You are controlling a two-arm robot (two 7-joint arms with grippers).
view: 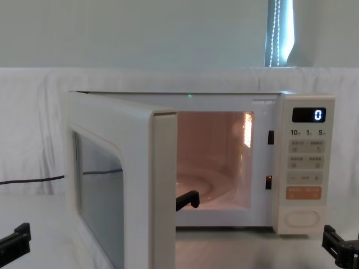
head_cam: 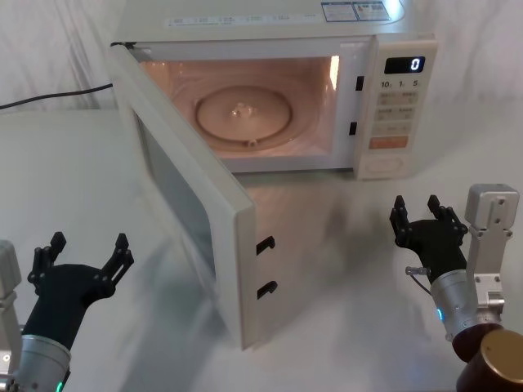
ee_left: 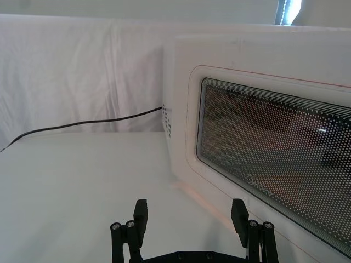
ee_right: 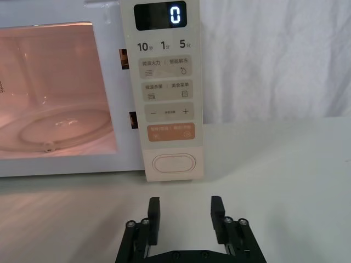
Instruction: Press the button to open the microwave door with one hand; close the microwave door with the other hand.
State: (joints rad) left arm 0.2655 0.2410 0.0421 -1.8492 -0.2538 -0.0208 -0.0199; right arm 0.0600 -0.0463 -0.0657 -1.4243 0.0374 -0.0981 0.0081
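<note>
White cloth covered the table (head_cam: 65, 163), where the door (head_cam: 192, 220) stood swung wide just right of and beyond the left gripper (head_cam: 86, 255), fingers spread and empty, while the button (ee_right: 173, 164) sat straight ahead of the right gripper (ee_right: 185, 211), likewise spread and clear of it.

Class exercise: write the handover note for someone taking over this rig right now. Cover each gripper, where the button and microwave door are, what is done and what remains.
Left gripper: open, empty, low beside the outer face of the microwave door.
Right gripper: open, empty, in front of the control panel, apart from the button.
Door: swung wide open, cavity lit, display reads 0.
Done: door is open.
Left: push the door shut, probably with the left gripper, which is nearest its outer face.
</note>
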